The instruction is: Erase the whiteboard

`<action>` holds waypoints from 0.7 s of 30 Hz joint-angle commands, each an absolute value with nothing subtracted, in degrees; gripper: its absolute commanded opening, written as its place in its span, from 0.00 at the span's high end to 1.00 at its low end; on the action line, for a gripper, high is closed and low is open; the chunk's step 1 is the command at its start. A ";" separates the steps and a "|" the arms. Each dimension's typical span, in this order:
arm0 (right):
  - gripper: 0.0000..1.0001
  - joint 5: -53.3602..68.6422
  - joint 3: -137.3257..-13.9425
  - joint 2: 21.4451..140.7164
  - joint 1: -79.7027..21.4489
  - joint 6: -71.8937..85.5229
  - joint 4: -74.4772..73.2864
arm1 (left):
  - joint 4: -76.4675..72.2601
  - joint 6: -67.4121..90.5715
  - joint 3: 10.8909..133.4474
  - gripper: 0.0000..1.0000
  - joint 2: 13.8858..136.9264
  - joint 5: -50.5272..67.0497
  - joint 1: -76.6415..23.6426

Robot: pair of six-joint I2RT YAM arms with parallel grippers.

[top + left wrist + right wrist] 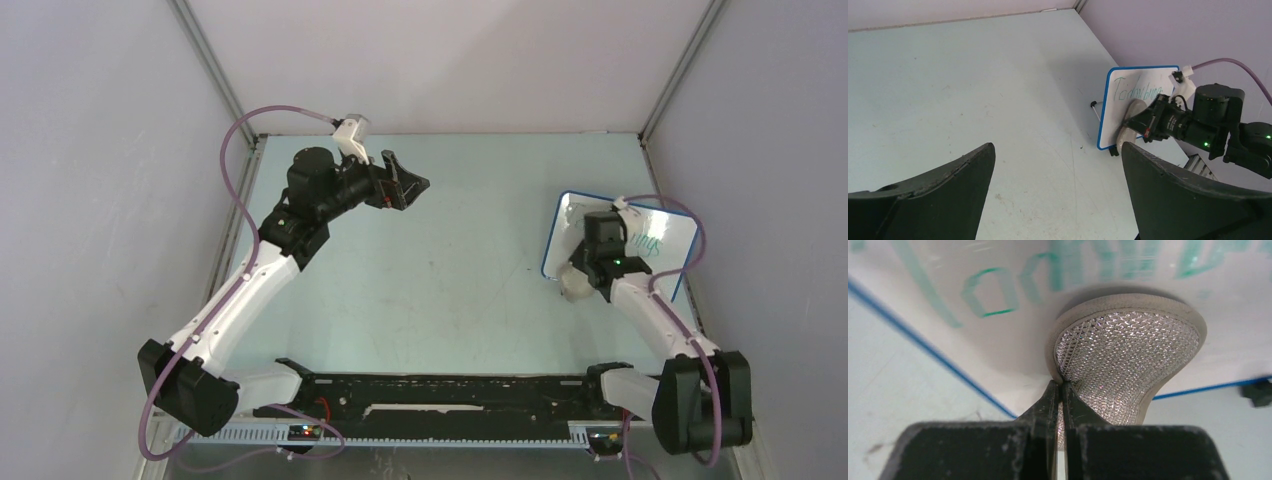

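The whiteboard [660, 238] with a blue rim stands tilted on small black feet at the right of the table and bears green handwriting. It also shows in the left wrist view [1128, 92] and fills the right wrist view [998, 340]. My right gripper [1062, 385] is shut on the edge of a grey-beige oval sponge pad [1128, 350], which presses against the board's lower part below the writing. In the top view the right gripper [590, 275] is at the board's lower left, with the pad [573, 287] beside it. My left gripper [408, 186] is open and empty, held high at the far left-centre.
Grey walls close the table on three sides. A black rail [440, 395] runs along the near edge between the arm bases. The right arm's purple cable [690, 225] loops over the board. The pale table [450, 270] lies between the arms.
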State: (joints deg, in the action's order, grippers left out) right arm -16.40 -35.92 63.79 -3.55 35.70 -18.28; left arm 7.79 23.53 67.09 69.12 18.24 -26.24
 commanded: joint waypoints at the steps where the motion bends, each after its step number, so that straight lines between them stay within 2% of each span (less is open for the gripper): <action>1: 1.00 -18.60 -41.81 68.01 -10.05 38.69 -16.43 | 5.66 23.54 65.57 0.02 68.78 18.54 -26.02; 7: 1.00 -21.77 -42.11 68.79 -8.74 38.26 -19.09 | 5.69 23.55 65.57 0.01 68.42 18.59 -26.02; 15: 1.00 -19.57 -36.03 62.01 5.39 34.13 -21.21 | 5.13 24.49 65.57 0.02 68.39 19.64 -25.68; 21: 1.00 -18.14 -36.79 63.77 3.23 33.63 -18.45 | 4.57 25.00 65.39 0.02 68.44 20.31 -25.31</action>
State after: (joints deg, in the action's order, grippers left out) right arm -18.28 -36.03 62.89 5.80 34.65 -20.88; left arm 7.66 24.16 67.09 69.12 18.87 -25.69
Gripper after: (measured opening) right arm 0.017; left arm 0.985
